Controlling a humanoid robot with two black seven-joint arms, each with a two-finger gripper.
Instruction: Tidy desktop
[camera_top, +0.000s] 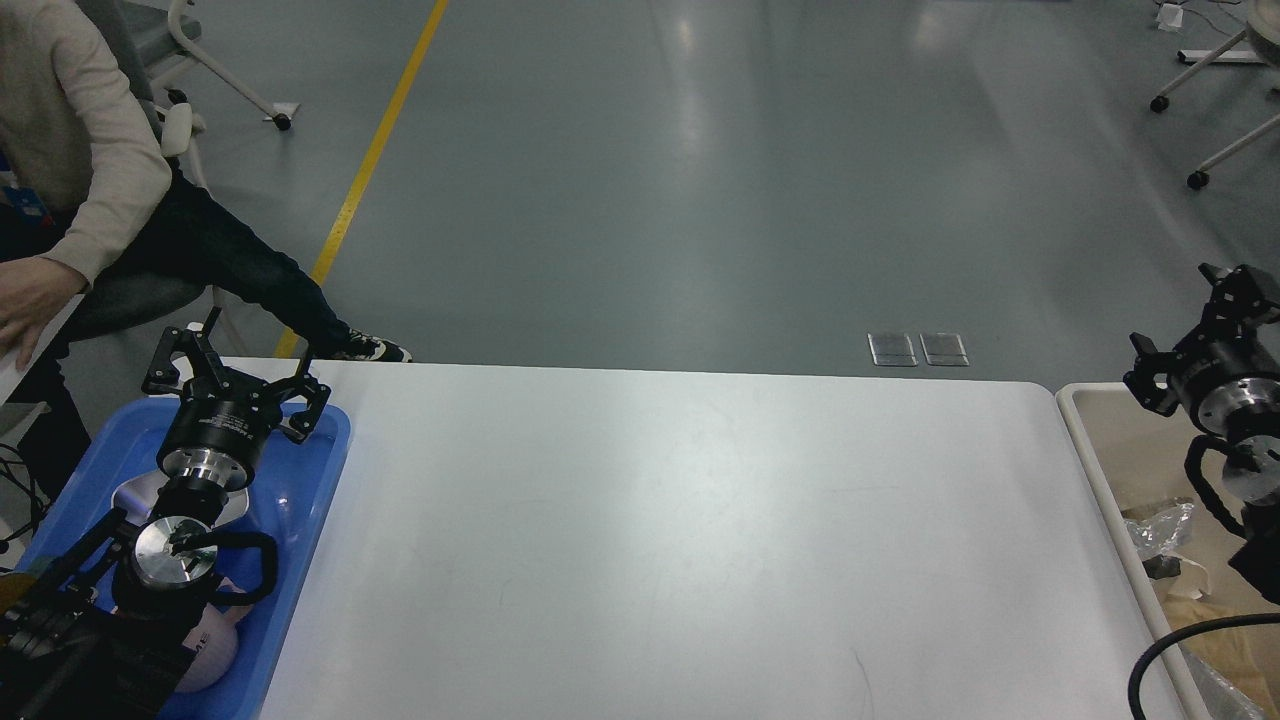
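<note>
The desktop (700, 520) is a large white tabletop with rounded corners, and its surface is bare. My left gripper (237, 365) is open and empty, held over the far end of a blue tray (335, 440) at the table's left edge. My left arm hides most of a pink mug (205, 655) lying in the tray. My right gripper (1215, 320) is above the far end of a beige bin (1085, 430) at the right. It is partly cut off by the frame edge, its fingers look spread, and nothing is in it.
A flat silvery thing (235, 505) lies in the tray under my left wrist. The bin holds crumpled plastic (1160, 525) and paper. A seated person (60, 150) is close to the table's far left corner. Wheeled chair bases (1200, 180) stand on the far floor.
</note>
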